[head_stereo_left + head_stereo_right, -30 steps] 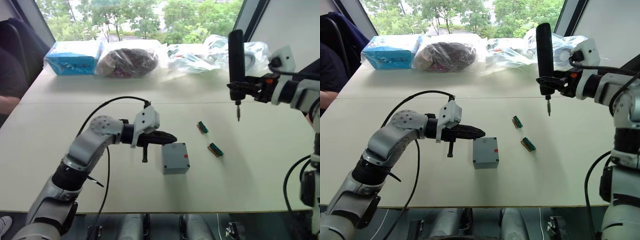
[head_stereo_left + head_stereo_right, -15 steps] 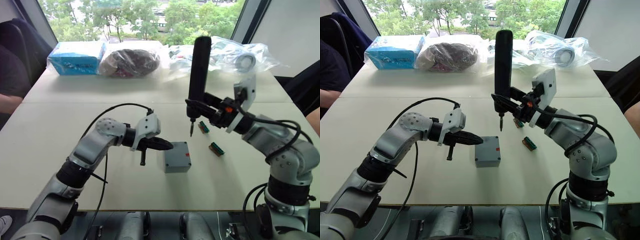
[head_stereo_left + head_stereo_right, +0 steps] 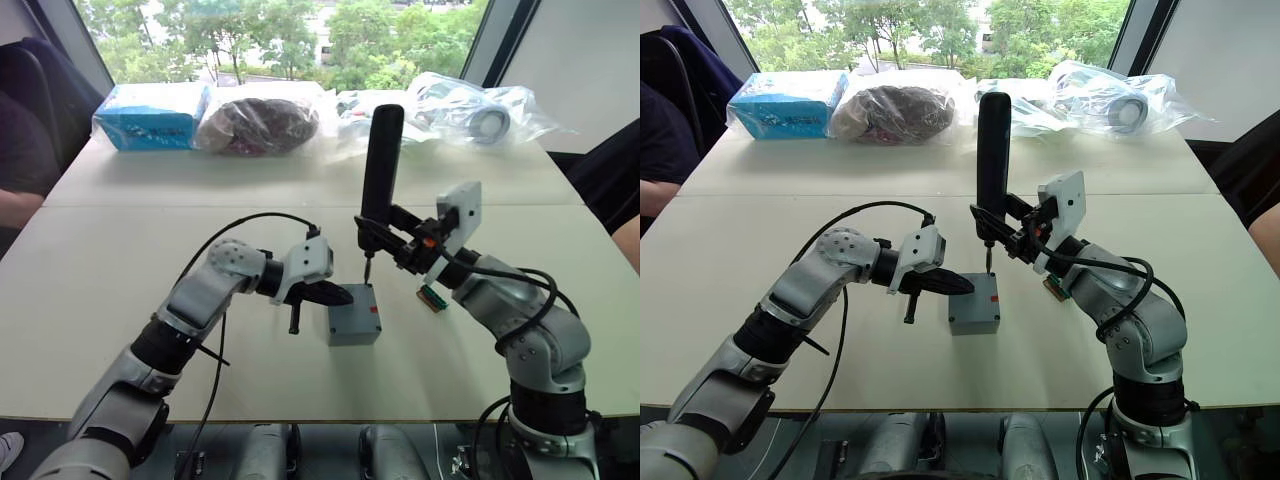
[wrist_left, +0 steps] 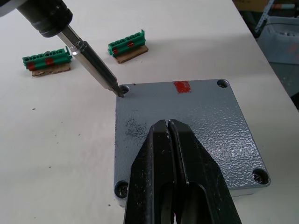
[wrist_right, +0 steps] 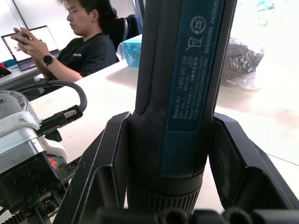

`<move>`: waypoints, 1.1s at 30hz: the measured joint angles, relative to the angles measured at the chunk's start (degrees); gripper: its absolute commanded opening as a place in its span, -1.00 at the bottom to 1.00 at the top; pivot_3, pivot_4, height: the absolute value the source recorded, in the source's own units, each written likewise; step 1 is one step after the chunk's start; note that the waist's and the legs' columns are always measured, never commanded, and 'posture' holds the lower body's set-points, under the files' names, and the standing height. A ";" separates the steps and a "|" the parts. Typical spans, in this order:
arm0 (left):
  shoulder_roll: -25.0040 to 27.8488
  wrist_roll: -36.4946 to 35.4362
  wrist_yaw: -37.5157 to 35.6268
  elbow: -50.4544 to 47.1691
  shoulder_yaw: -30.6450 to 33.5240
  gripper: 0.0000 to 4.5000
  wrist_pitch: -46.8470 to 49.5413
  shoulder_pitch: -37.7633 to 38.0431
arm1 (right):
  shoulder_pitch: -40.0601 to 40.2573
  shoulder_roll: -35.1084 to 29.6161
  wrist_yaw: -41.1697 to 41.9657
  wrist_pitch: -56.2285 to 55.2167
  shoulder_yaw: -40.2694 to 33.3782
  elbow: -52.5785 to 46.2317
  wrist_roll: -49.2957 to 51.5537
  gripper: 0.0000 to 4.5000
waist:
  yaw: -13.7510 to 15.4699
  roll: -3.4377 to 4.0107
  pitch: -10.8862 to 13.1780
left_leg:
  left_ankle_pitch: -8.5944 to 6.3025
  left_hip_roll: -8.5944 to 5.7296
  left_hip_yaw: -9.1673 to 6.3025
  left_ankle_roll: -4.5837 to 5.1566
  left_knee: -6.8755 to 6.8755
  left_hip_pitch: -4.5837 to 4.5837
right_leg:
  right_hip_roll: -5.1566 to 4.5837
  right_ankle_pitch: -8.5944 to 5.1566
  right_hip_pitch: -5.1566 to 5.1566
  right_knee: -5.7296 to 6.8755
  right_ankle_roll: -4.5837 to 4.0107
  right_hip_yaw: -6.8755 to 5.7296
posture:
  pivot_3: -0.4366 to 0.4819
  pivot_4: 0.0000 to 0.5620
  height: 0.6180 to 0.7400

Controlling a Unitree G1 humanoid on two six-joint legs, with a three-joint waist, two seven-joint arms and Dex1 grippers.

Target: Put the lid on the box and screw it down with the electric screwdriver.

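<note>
Screwdriver (image 4: 88, 56) bit at lid (image 4: 196, 126) corner hole; right tool (image 3: 405, 243) gripping.

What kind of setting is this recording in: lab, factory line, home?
Most likely an office or lab workbench, not a factory line: a plain pale table beside big windows with trees outside, bagged parts along its far edge, and a person at a laptop nearby.

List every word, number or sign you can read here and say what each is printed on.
"Bosch GO" on the blue label of the electric screwdriver, held in the right tool.
"3,6V" on that label; the rest of that line is too small to be sure of.
"04/2026" near the label's top edge.
A crossed-out bin sign and a round mark also sit there.
The blue package by the window carries print too blurred to read.
</note>
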 measured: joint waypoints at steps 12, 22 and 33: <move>0.08 0.24 0.07 -0.14 0.02 -1.00 -0.15 0.22 | 2.05 -2.76 1.13 -2.44 0.55 -0.53 -0.70 -0.18 | 0.10 -0.02 -0.01 | -0.01 0.01 -0.01 0.03 0.00 0.04 | 0.00 0.00 0.05 -0.01 0.00 0.00 | -0.05 -0.47 1.00; -0.07 1.10 -0.23 0.21 -0.08 -1.00 -1.30 0.40 | 8.85 0.29 -1.94 -10.77 1.95 -3.04 -4.32 -0.18 | 0.07 -0.12 -0.09 | -0.10 0.01 -0.02 0.17 0.00 0.17 | 0.00 0.00 0.20 -0.04 0.00 -0.01 | -0.05 -0.47 1.00; -0.08 1.92 -0.61 1.09 -0.61 -1.00 -2.45 0.55 | 12.72 1.43 -5.00 -19.01 7.92 -4.00 -13.22 -0.18 | 0.07 -0.26 -0.26 | -0.21 0.03 -0.02 0.35 -0.10 0.91 | 0.00 -0.04 0.95 -0.18 -0.04 -0.01 | -0.05 -0.47 1.00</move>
